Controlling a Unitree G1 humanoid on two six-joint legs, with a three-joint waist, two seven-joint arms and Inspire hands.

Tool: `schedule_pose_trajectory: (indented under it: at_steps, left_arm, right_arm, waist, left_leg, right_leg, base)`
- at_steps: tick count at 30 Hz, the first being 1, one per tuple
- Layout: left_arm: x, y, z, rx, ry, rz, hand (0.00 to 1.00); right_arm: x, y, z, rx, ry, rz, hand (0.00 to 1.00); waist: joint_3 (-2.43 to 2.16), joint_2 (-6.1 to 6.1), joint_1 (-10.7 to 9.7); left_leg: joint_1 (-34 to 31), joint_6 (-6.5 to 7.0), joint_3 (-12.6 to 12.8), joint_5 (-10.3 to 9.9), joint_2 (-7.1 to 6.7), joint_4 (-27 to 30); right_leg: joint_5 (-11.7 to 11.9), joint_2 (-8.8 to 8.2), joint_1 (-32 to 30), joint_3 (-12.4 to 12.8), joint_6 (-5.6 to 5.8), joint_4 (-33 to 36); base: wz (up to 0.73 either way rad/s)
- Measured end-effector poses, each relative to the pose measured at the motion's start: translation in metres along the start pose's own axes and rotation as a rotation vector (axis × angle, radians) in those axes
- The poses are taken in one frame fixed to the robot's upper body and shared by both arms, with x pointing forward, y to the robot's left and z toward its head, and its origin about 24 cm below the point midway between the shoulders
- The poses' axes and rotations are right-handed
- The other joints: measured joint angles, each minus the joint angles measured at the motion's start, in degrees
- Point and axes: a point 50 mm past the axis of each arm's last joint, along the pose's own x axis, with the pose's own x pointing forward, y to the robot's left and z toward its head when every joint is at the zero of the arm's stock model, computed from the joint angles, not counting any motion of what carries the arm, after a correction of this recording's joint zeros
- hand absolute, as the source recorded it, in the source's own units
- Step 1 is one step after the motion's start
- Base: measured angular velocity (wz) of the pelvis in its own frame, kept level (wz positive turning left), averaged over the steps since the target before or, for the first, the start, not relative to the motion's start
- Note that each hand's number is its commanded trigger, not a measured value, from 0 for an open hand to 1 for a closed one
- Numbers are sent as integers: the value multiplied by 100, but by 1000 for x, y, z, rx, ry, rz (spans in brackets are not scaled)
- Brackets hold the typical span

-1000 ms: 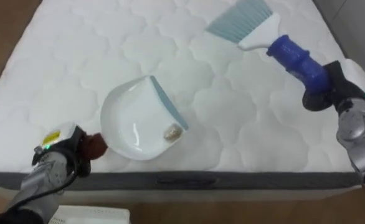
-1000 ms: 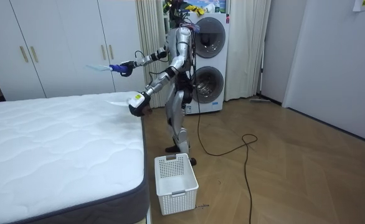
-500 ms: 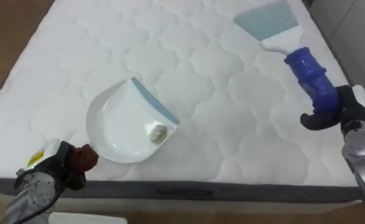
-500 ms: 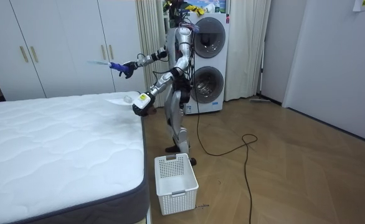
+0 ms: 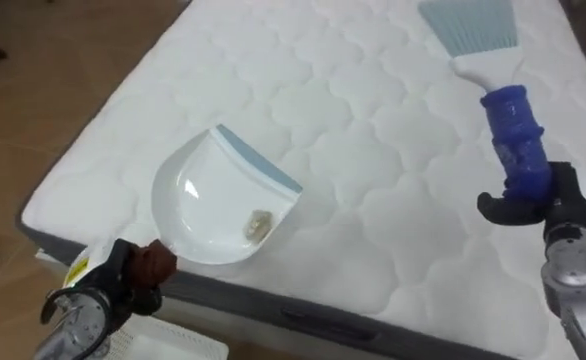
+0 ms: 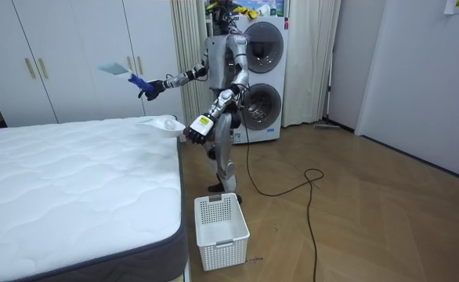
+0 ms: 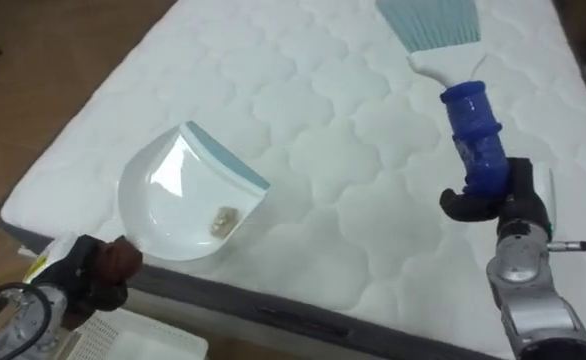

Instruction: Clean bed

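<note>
Bed (image 5: 373, 150): 1 dustpan (image 5: 208, 205), 1 brush (image 5: 513, 125), 1 crumb (image 5: 258, 222).

Open mattress (image 5: 373, 190) between dustpan (image 5: 218, 200), brush (image 5: 503, 105)

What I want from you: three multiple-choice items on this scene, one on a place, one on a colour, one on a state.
1. Where does the small scrap lie?
A. on the mattress
B. in the dustpan
C. in the basket

2. What colour is the brush handle?
A. blue
B. red
C. green

3. How is the right hand?
A. open
B. shut on the brush handle
C. curled on nothing

Key: 1 B, it rests on the pan's white floor; 2 A, the grip is plainly blue; 3 B, its fingers wrap the handle's lower end.
</note>
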Motion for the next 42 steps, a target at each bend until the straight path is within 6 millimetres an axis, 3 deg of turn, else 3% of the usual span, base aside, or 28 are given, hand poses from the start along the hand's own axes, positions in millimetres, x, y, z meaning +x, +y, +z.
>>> schedule_pose_trajectory:
  at_steps: [4, 7, 9, 11, 13, 14, 16, 17, 18, 20, 22, 26, 29, 35, 37, 38, 40, 41, 42]
  left_arm:
    - [-4, 6, 0, -37, -10, 32, 100]
    - [-3, 9, 4, -60, -22, 43, 100]
    - [-3, 7, 4, -57, -29, 34, 100]
    - [-3, 8, 5, -56, -39, 30, 100]
    - [-3, 7, 6, -54, -43, 23, 100]
    - [-3, 6, 6, -55, -44, 20, 100]
    - [-3, 8, 6, -60, -44, 29, 100]
    - [-3, 9, 6, -59, -43, 32, 100]
    - [-4, 6, 5, -65, -36, 23, 100]
    - [-6, 2, 6, -68, -41, 13, 100]
    - [-6, 3, 8, -66, -51, 16, 100]
    - [-9, 3, 8, -68, -57, 17, 100]
    - [-10, 5, 7, -70, -50, 25, 100]
    - [-16, 7, 9, -66, -60, 45, 100]
    - [-17, 6, 10, -47, -61, 47, 100]
    - [-17, 4, 7, -33, -51, 40, 100]
    - [-17, -2, 5, -42, -29, 20, 100]
    - [-17, -3, 4, -46, -23, 14, 100]
    - [-17, -6, 1, -52, -10, 0, 100]
  right_arm:
    - [-1, 2, -2, 34, 15, -14, 0]
    - [-5, 1, -8, 35, 32, -24, 0]
    - [-9, 0, -12, 32, 32, -38, 0]
    - [-12, -1, -16, 25, 42, -48, 0]
    - [-16, -1, -24, 22, 64, -57, 0]
    - [-19, -2, -28, 35, 80, -68, 0]
    - [-23, -3, -27, 73, 72, -83, 0]
    - [-23, -3, -25, 80, 62, -85, 0]
    - [-23, -5, -21, 90, 47, -94, 0]
    - [-24, -7, -18, 111, 38, -117, 0]
    - [-26, -5, -20, 144, 51, -123, 0]
    - [-29, 1, -25, 198, 91, -119, 0]
    - [-31, 8, -26, 225, 104, -107, 0]
    - [-32, 9, -30, 303, 161, -108, 0]
    - [-33, 9, -32, 300, 168, -118, 0]
    - [-33, 9, -33, 297, 172, -119, 0]
    - [-33, 8, -38, 288, 195, -141, 0]
    - [-34, 8, -41, 284, 207, -144, 0]
    - [-35, 8, -48, 272, 237, -148, 0]
  waist:
    - [-16, 49, 11]
    - [-29, 49, -71]
    - [-28, 42, -140]
    - [-30, 49, -191]
    - [-28, 40, -355]
    - [-25, 43, -449]
    - [-18, 57, -479]
    - [-19, 54, -478]
    - [-14, 84, -537]
    - [-43, 94, -512]
    - [-23, 54, -463]
    - [-4, -10, -328]
    - [-14, -38, -227]
    - [-22, -48, -116]
    - [-20, -67, -129]
    - [-15, -85, -151]
    - [-11, -93, -230]
    - [-12, -98, -272]
    - [3, -128, -283]
  left_leg:
    - [7, -11, 10, 67, -93, -135]
    - [77, 41, 93, 98, -200, -229]
    - [199, 109, 93, 135, -343, -391]
    - [230, 149, 5, 147, -430, -430]
    - [274, 212, -370, 164, -536, -455]
    - [325, 246, -684, 180, -608, -421]
    - [267, 258, -1087, 181, -676, -385]
    - [234, 253, -1145, 184, -699, -365]
    - [216, 228, -1328, 193, -749, -314]
    - [253, 197, -1383, 212, -792, -401]
    - [294, 182, -1314, 233, -794, -444]
    - [337, 182, -1403, 234, -820, -501]
    - [151, 182, -1560, 234, -864, -480]
    - [-142, 182, -1759, 234, -925, -326]
    - [-181, 207, -1627, 251, -916, -294]
    - [-208, 243, -1328, 272, -875, -292]
    - [-355, 376, -432, 286, -679, -208]
    - [-366, 414, -302, 270, -647, -181]
    - [-398, 444, -347, 251, -639, -106]
  right_leg:
    - [-19, -68, 93, -246, 30, -9]
    - [-75, -142, 267, -242, 120, 7]
    - [-116, -219, 425, -237, 205, 41]
    - [-111, -265, 502, -226, 214, 154]
    - [-106, -274, 560, 136, 222, 361]
    - [-100, -252, 491, 547, 240, 549]
    - [-198, 109, 215, 1629, 288, 122]
    - [-163, 170, 100, 1775, 276, -26]
    - [77, 212, -26, 1899, 175, -125]
    - [40, 183, 123, 1741, 148, -184]
    - [39, 192, 343, 1478, 136, -322]
    - [14, 216, 497, 1335, 153, -460]
    - [14, 232, 446, 1271, 161, -527]
    - [13, 234, 385, 876, 167, -523]
    - [-6, 219, 422, 706, 192, -489]
    - [-35, 190, 494, 551, 208, -487]
    - [-59, 168, 589, 186, 222, -489]
    - [-76, 177, 613, 126, 231, -489]
    - [-111, 198, 659, 74, 237, -475]
  base:
    - [36]
    - [60]
    - [59]
    - [79]
    - [112]
    - [104]
    - [90]
    - [80]
    - [78]
    - [62]
    - [60]
    - [30]
    - [28]
    - [37]
    - [59]
    - [70]
    - [94]
    - [88]
    - [66]
